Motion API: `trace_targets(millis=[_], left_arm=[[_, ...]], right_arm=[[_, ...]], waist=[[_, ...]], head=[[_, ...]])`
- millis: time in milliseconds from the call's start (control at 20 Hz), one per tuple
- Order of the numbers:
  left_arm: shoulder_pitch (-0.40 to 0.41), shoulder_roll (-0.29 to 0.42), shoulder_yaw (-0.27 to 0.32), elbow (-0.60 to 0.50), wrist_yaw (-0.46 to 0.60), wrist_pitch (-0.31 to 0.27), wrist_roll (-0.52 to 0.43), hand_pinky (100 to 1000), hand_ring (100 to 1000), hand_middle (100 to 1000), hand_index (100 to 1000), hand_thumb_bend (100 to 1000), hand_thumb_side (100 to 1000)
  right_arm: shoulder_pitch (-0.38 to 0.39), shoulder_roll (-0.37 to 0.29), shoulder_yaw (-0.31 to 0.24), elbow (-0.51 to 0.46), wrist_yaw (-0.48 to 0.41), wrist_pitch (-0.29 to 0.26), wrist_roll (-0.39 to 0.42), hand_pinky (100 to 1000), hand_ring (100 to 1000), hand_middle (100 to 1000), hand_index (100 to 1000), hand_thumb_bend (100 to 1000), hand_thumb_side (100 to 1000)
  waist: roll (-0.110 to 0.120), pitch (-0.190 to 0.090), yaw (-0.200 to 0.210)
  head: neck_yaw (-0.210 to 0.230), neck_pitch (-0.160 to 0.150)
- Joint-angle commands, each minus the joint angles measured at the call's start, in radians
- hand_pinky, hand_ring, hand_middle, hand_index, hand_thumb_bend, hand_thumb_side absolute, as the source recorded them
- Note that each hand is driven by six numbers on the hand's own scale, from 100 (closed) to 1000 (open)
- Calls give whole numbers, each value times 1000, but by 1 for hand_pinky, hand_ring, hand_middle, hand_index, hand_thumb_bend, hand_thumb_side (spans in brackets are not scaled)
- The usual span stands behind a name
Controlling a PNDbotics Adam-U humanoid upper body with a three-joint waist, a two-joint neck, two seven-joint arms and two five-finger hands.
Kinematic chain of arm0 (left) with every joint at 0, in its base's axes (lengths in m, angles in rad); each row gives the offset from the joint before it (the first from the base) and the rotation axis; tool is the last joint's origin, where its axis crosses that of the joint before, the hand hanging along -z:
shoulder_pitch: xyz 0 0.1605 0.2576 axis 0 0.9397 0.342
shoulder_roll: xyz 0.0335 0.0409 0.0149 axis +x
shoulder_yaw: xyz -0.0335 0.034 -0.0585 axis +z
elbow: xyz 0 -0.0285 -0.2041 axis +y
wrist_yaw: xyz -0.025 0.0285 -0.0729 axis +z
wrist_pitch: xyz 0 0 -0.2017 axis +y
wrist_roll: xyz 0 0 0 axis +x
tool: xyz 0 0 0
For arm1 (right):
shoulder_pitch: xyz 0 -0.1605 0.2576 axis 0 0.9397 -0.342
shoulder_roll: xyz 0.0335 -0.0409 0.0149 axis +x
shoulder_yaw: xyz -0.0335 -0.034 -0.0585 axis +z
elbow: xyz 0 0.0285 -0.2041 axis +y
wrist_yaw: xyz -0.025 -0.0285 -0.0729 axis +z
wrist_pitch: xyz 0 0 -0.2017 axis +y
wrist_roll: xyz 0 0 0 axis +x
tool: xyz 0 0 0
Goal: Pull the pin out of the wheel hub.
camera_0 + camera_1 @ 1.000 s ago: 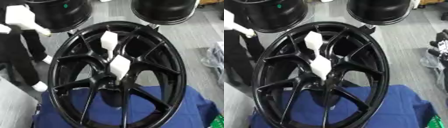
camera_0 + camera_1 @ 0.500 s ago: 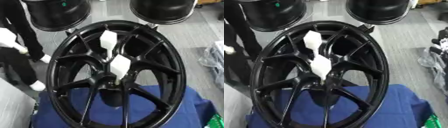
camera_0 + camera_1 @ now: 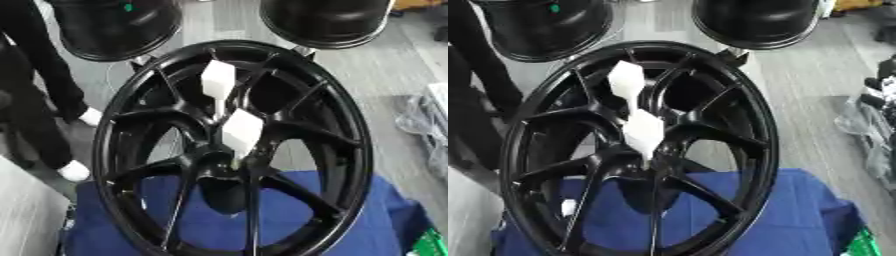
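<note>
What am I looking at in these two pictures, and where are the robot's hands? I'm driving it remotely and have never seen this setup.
Both pictures come from the two eyes of one camera in the robot's head, looking down, so they show nearly the same thing. In the middle is a black wheel with spokes, partly over a blue cloth. Two white blocks on stems stand out against its spokes; the lower one sits just above the hub, on what may be the pin, though I cannot make that out clearly. Behind are two more black wheels on a grey floor. Neither robot hand shows in either view, so nothing is held.
</note>
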State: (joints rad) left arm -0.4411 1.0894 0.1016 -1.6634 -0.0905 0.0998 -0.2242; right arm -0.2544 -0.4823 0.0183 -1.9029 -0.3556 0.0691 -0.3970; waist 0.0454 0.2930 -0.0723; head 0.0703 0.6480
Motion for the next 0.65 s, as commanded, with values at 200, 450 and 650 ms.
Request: trace_targets(millis=[200,450,650], left_arm=[[-8,-301,75,-186,317,-3,516,836,727,724,802,100,638],[26,-572,101,-232,341,7,716,845,739,763,825,145,767],[49,-653,107,-204,344,-5,774,849,745,772,838,194,791]], right_arm=[[-9,-13,-14,-28,-7,-5,-7,778,803,826,859,209,513],[-17,-1,-14,-35,-12,-7,-10,779,804,827,860,211,508],[-22,5,-16,-41,-15,-10,-16,778,805,828,860,212,505]], waist=[[-15,-14,5],[-29,-8,2],[-37,-5,1]], head=[[-1,-9],[2,-12],[1,-16]])
